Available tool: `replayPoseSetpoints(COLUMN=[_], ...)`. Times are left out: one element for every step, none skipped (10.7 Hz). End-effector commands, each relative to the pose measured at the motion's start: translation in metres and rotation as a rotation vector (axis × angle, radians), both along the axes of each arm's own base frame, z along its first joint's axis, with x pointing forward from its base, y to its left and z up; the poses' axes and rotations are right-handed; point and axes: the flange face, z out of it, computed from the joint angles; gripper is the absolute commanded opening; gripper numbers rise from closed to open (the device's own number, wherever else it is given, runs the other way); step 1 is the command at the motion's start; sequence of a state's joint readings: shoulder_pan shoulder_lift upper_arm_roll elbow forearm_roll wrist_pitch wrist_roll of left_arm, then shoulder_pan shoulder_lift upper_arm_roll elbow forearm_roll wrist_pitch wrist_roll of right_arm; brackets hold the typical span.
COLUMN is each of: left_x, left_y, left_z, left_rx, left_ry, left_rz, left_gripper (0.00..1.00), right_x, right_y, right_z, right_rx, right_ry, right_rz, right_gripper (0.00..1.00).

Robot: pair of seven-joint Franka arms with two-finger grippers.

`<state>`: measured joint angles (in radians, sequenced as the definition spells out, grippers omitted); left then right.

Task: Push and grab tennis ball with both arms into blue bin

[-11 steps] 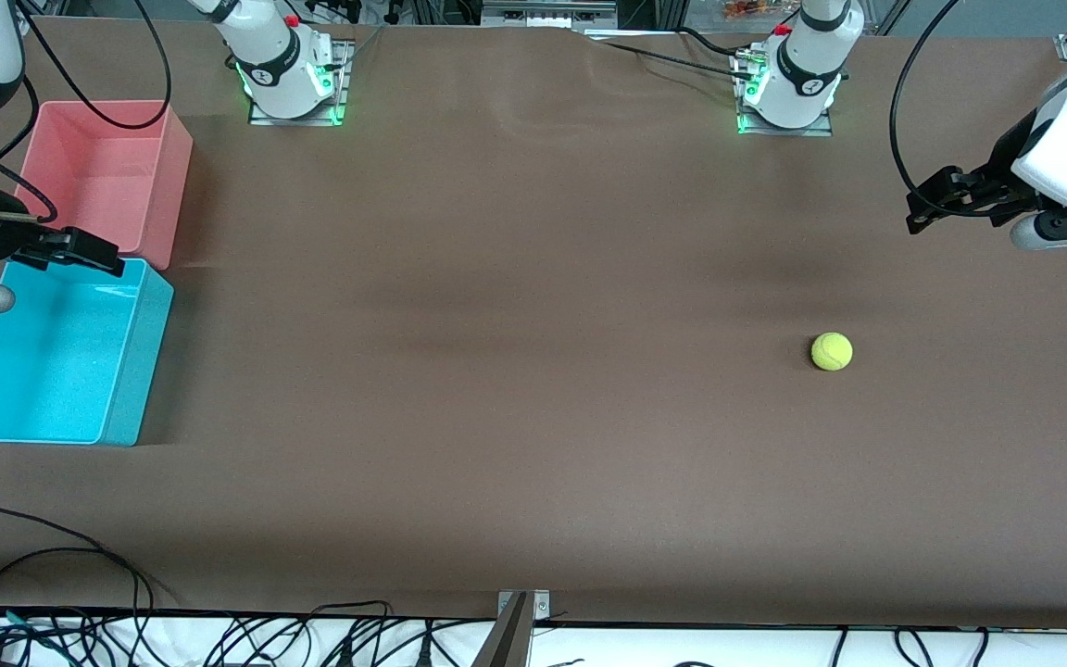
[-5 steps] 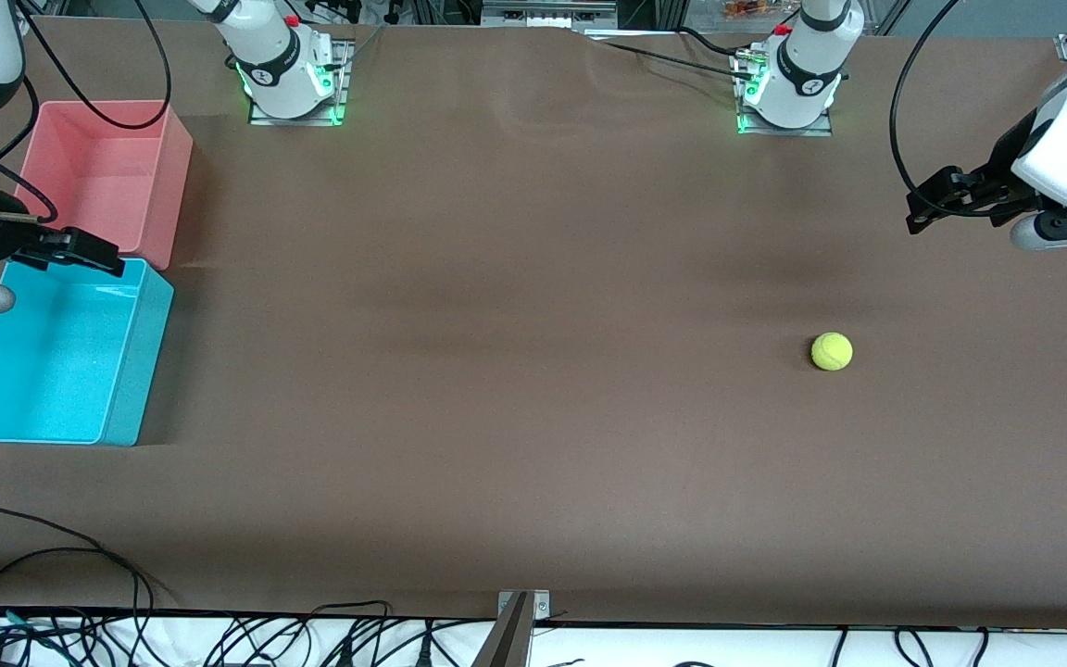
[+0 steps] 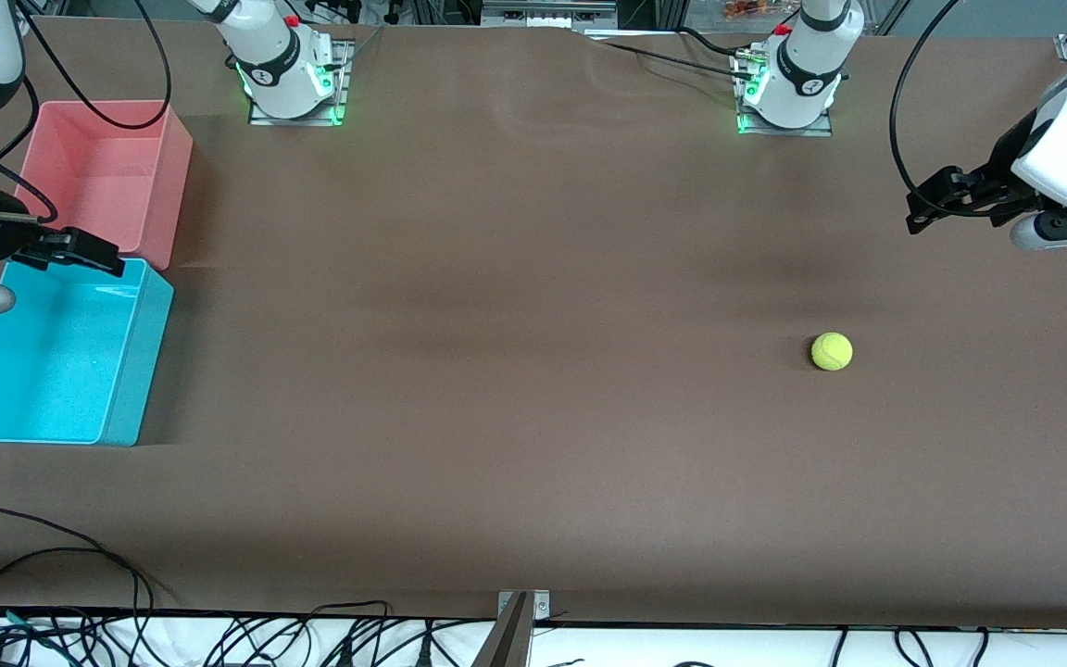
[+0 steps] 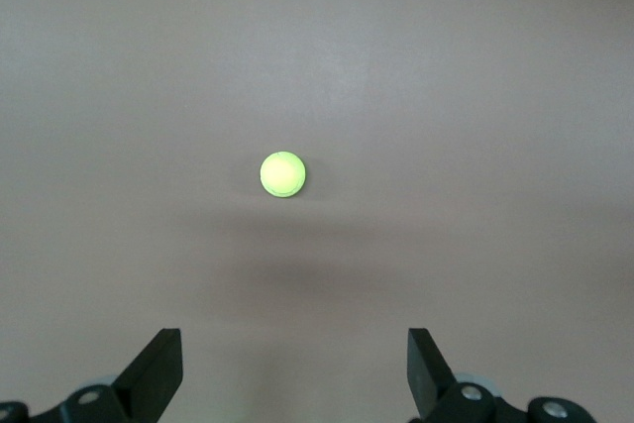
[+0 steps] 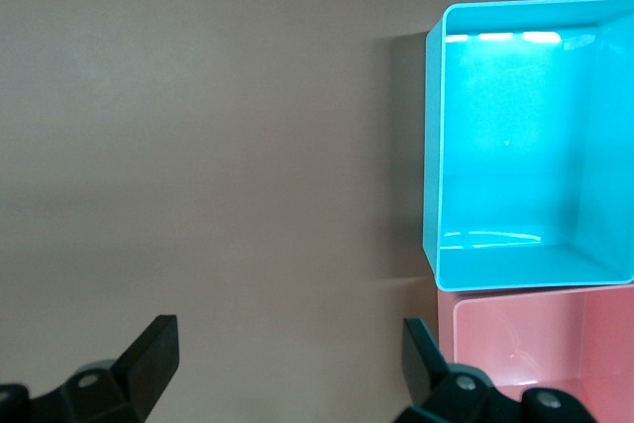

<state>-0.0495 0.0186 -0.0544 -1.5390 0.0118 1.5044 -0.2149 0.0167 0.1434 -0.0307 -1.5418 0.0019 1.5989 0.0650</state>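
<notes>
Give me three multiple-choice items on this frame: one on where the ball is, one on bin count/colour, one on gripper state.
1. Where is the ball?
A. in the blue bin
B. on the bare table, toward the left arm's end
C. in the left gripper

2. How many bins, and what colours?
A. two, blue and pink
B. one, blue
C. three, all blue

3. How do the grippers stand?
A. both shut on the ball
B. right shut, left open
C. both open, holding nothing

Key:
1 B: the ball lies alone on the table, and the left gripper is up in the air at that end.
2 A: the blue bin sits beside the pink bin, the blue one nearer the front camera.
3 C: each wrist view shows its fingers spread with nothing between them; the right gripper is over the table beside the bins.
</notes>
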Motion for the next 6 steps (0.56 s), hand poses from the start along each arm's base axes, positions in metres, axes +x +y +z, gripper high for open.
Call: replayPoseSetpoints(left_x=[0.0036,0.0038,0.0045,0.0083,0.0080,0.0073], left_y=[0.0003,0.0011,0.0034,0.0040,0.0040,0.0051], left_z=[0.0059,0.0060,0.0052,-0.0015,0.0012,0.0000], left_rx=[0.026,0.026,0.025,0.024,0.024,0.019], left_ry=[-0.013,-0.015,-0.013,-0.002,-0.039,-0.044], left_rz=[0.003,0.005,0.009,0.011,0.008,0.000], left_gripper=[1.00,1.00,1.00,1.00,1.00,1.00], right_x=[0.0011,0.0010,0.0009,0.0014,0.0016,0.0010], right_y=[-0.0006,-0.0006,-0.0006,-0.0017,-0.0017,-0.0008], right_z=[0.0058,0.0058,0.0051,0.0043,0.0050,0.0058], right_rx=[0.019,0.019,0.019,0.018,0.018,0.018], right_ry=[0.002,0.002,0.004,0.004,0.002,0.002], right_rz=[0.011,0.011,0.011,0.010,0.010,0.010], right_gripper=[1.00,1.00,1.00,1.00,1.00,1.00])
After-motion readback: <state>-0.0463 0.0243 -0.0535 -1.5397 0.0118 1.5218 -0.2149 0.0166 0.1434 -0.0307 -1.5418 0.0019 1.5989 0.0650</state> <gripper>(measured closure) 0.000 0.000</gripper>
